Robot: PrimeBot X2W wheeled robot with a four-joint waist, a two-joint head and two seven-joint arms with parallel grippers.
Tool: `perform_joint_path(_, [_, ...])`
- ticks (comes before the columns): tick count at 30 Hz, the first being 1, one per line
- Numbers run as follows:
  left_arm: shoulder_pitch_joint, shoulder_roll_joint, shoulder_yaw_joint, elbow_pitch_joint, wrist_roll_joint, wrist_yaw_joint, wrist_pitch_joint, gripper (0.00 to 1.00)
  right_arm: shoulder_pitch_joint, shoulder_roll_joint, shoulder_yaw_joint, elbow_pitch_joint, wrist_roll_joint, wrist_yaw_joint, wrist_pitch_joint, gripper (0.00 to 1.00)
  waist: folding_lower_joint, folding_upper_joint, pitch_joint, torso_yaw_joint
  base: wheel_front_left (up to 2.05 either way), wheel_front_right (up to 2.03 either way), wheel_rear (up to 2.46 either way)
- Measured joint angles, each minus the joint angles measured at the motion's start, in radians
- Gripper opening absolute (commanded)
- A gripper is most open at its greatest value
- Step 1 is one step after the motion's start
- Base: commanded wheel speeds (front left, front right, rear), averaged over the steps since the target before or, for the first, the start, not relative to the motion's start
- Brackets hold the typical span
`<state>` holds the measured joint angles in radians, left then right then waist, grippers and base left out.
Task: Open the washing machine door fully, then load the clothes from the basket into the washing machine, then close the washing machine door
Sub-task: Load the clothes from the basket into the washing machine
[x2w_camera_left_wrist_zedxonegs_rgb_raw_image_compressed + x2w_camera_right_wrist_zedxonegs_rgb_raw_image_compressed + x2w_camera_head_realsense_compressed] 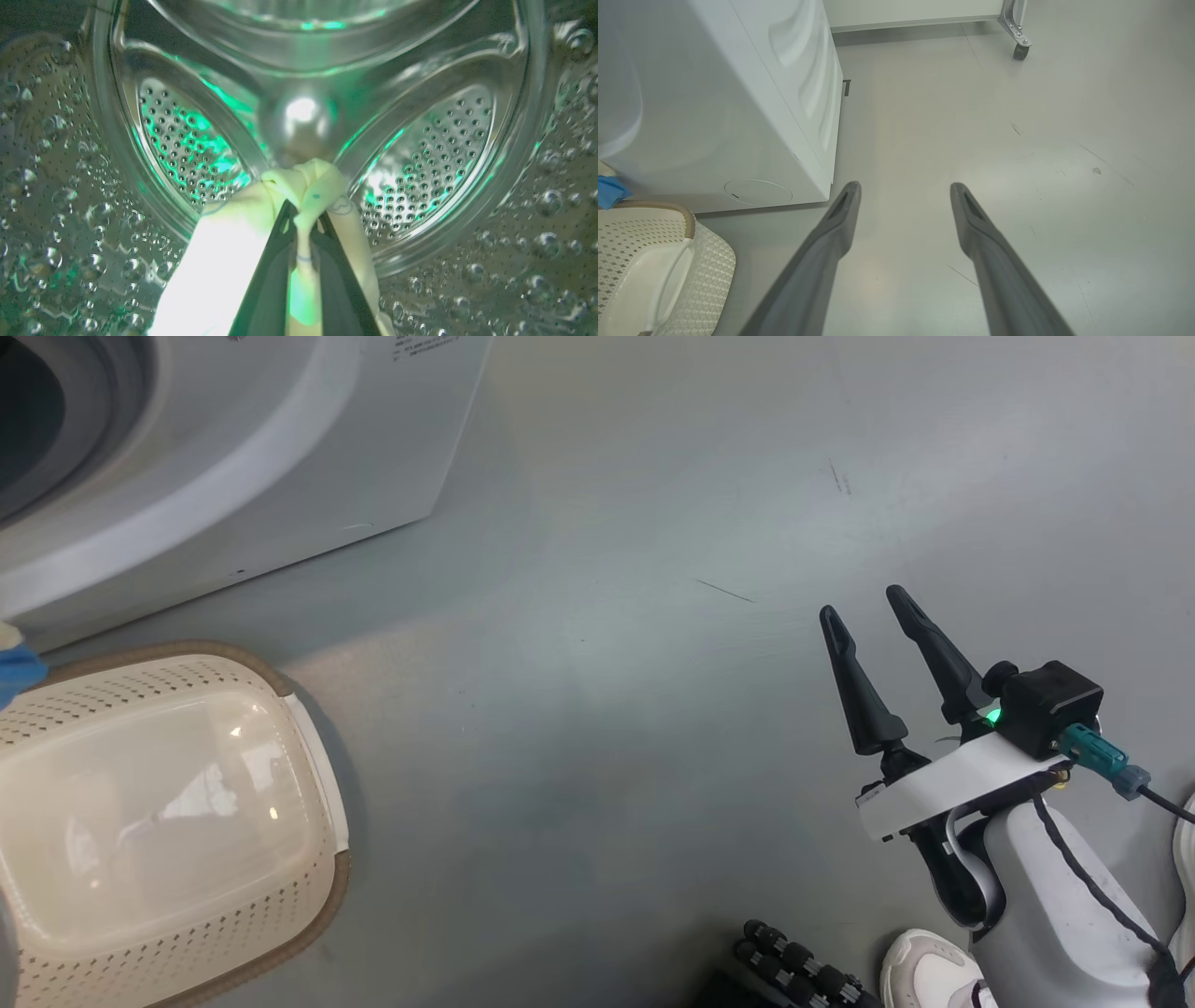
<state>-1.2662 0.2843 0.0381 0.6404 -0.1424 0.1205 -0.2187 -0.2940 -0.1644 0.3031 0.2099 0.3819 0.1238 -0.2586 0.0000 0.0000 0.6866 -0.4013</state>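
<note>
A: What does the left gripper [306, 219] have?

B: Its two dark fingers [266, 289] are pinched almost together on a fold of the clothes [233, 261]. The cream cloth has faint printed outlines. It bunches into a knot at the tips and hangs down to the left of the fingers.

A: And past the tips?

B: The steel drum [420, 154] of the washing machine [308, 448] curves all round the gripper. Its perforated back wall is straight ahead, with a shiny hub [301, 116] just beyond the knot of cloth. Green light glints on the metal.

A: The right gripper [861, 601]?

B: It's spread wide and holds nothing, hanging over the bare grey floor [607, 663].

A: What's around it?

B: Well off to its left the basket [140, 691] sits on the floor, with its brown rim, perforated sides and a pale handle on the side nearer the gripper. A blue scrap [14, 672] shows at its far rim; I can't tell what it is. Beyond the basket, ahead and to the left, is the washer's white front, with the grey seal [103, 392] round its opening. Farthest off, ahead and to the right, a castor [1020, 50] sits under the metal leg of a white wheeled stand.
</note>
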Motion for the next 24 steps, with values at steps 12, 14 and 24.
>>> perform_joint_path(12, [0.031, -0.046, -0.015, 0.182, 0.011, 0.0, 0.002, 1.0, 0.0, -0.003, -0.024, 0.01, 0.0, 0.0, 0.0, 1.0, 0.0, 0.0, -0.027, 0.025, 0.0, 0.0, 0.0])
perform_joint_path(14, [0.031, -0.059, -0.015, 0.198, 0.012, 0.0, -0.001, 1.0, 0.0, -0.003, -0.03, 0.01, 0.0, 0.0, 0.0, 1.0, 0.0, 0.0, -0.034, 0.032, 0.0, 0.0, 0.0])
perform_joint_path(24, [0.039, -0.112, -0.01, 0.272, 0.024, 0.0, -0.012, 1.0, 0.0, -0.013, -0.049, 0.015, 0.0, 0.0, 0.0, 1.0, 0.0, 0.0, -0.072, 0.067, 0.0, 0.0, 0.0])
